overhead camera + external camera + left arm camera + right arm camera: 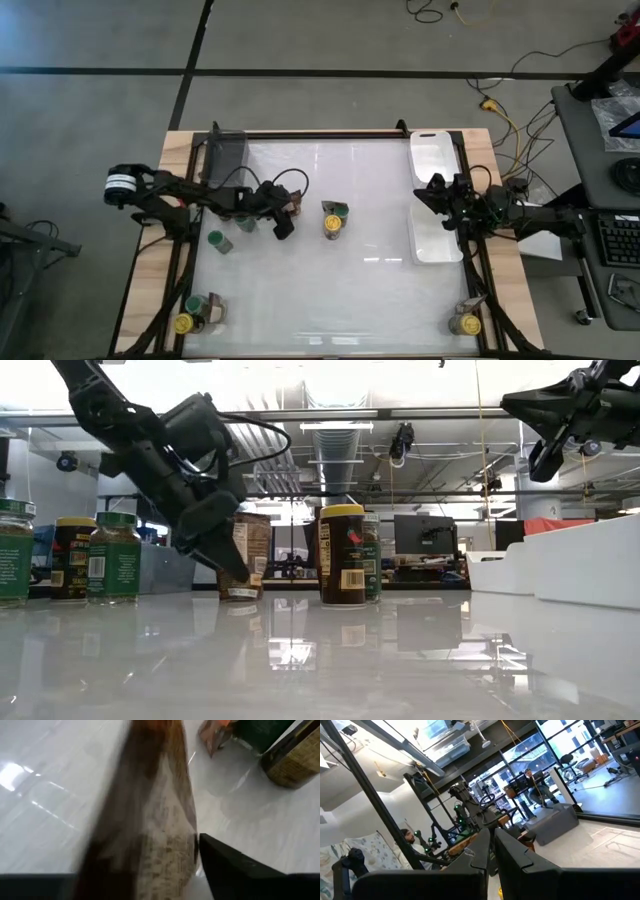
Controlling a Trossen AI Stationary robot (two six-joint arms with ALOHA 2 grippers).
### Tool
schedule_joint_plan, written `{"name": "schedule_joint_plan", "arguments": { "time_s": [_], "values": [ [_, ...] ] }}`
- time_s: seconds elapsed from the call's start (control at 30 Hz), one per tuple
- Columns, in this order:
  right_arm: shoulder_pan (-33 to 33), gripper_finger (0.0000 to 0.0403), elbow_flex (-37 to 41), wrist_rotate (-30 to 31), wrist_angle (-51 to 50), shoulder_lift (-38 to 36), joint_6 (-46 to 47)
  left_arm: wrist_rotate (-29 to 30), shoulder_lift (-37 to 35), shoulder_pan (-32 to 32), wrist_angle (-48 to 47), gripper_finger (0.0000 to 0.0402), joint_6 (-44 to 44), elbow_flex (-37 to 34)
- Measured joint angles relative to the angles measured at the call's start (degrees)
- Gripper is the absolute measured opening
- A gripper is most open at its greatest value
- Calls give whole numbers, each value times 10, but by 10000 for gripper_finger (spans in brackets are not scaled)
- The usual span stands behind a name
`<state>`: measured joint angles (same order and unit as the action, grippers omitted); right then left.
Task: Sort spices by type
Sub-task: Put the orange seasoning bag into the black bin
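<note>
Two arms reach over the white table point(330, 270) from above: the left gripper point(288, 212) sits left of centre, closing on a brown packet point(293, 206), while the right gripper point(436, 190) hangs over the white tray point(436, 250). A yellow-lidded jar point(332, 222) stands mid-table beside a green-lidded jar point(341, 209). At table height, the left gripper point(232, 560) closes on the brown packet point(252, 550), which stands upright on the tabletop. Its wrist camera shows the brown packet point(150, 825) filling the space between the fingers point(235, 865). On the right wrist, the fingers point(512, 852) are nearly closed, holding nothing.

A yellow-lidded jar point(331, 224) and a green-lidded jar point(340, 210) stood touching mid-table. One green-lidded jar point(215, 240) stood alone at left. Mixed clusters occupied the near-left corner point(196, 314) and near-right corner point(464, 323).
</note>
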<state>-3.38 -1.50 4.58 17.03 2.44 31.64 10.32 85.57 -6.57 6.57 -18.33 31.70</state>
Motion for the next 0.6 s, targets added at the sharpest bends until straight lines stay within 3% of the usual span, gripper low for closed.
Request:
{"name": "schedule_joint_plan", "arguments": {
  "time_s": [0.2,0.4,0.6],
  "values": [
    [0,18,0,0,0,0,-1,-8,8,0,10,46,-23,3],
    [0,18,0,0,0,0,3,-9,-11,0,-2,41,-45,15],
    [0,18,0,0,0,0,14,-8,-93,0,-93,40,-47,57]
  ]
}}
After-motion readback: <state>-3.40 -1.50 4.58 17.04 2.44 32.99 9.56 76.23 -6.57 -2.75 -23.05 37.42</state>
